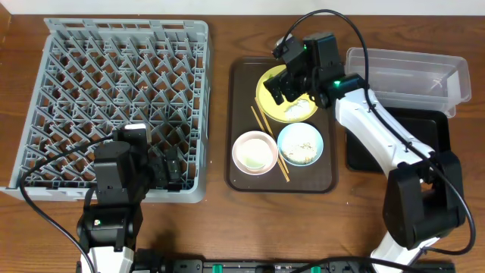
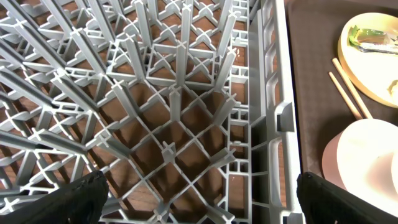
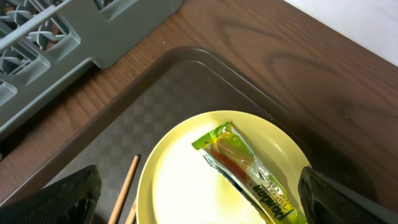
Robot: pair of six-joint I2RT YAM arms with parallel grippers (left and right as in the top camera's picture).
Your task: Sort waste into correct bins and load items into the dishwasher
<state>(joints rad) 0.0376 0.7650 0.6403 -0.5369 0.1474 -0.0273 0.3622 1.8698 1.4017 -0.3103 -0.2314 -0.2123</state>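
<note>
Right claw [image 1: 288, 85], spread wide, hides part of the round yellow plate [image 3: 174, 180]; glossy crinkled wrapper [image 3: 249, 171] runs off-frame. Left claw [image 1: 167, 171] likewise spread.

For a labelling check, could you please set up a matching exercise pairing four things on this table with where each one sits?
Things:
1 snack wrapper
2 chopsticks
3 food scraps
4 clear tub

Places:
A in the light blue bowl
B on the table, at its right side
C on the yellow plate
D lying flat on the brown tray

Pairs: 1-C; 2-D; 3-A; 4-B
</note>
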